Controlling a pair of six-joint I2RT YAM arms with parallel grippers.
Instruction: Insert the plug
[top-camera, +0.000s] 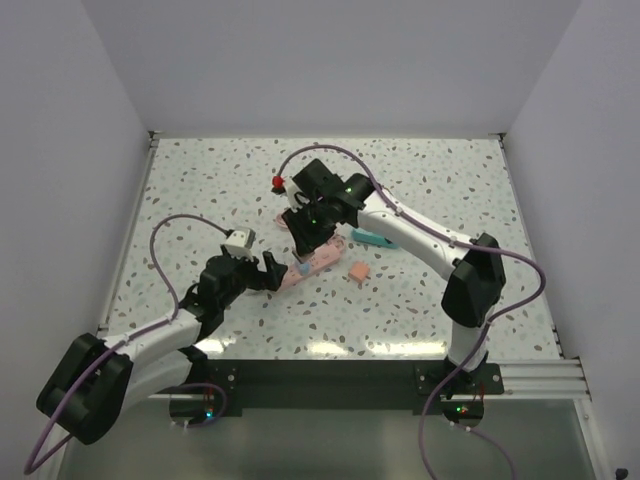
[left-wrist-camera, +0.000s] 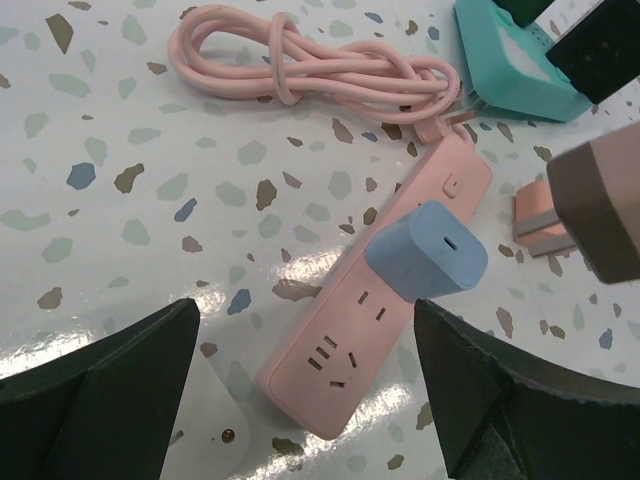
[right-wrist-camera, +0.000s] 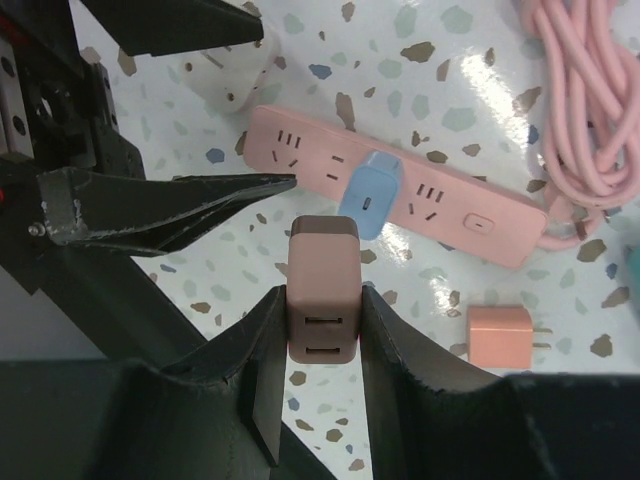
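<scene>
Plug: the off-white plug (left-wrist-camera: 215, 422) lies on the table (top-camera: 440, 190), just beside the end of the power strip (left-wrist-camera: 330, 372) that points toward the table's near-left corner. Whether the two touch cannot be told, and its pins are not visible.
Power strip: pink, lying aslant near the table's middle. A blue adapter (left-wrist-camera: 427, 250) already sits in a middle socket, while the sockets at the end by the plug are free.
Left gripper: the left gripper (left-wrist-camera: 305, 330) hangs above that strip end with its jaws wide apart, holding nothing. The plug sits under its left finger, not centred between the fingers.
Right gripper: the right gripper (right-wrist-camera: 322, 322) has its jaws clamped on a taupe block (right-wrist-camera: 322, 290) with two slots in its face, held above the table beside the strip.
Loose items: a pink-orange block (right-wrist-camera: 500, 335) lies apart from the strip, and the coiled cable (left-wrist-camera: 300, 65) lies off the strip's far end.
Step judged: taking up the plug; it is not inserted yet.
Doing it well: the left arm should shift until the plug is centred between the fingers, then lower squarely and close on two flat opposite sides without nudging the strip.
Insertion: the pins should line up with a free socket and be pressed straight down. The strip looks light and may slide on the glossy table.
Risk: both wrists work close together over the strip, so each needs room.
</scene>
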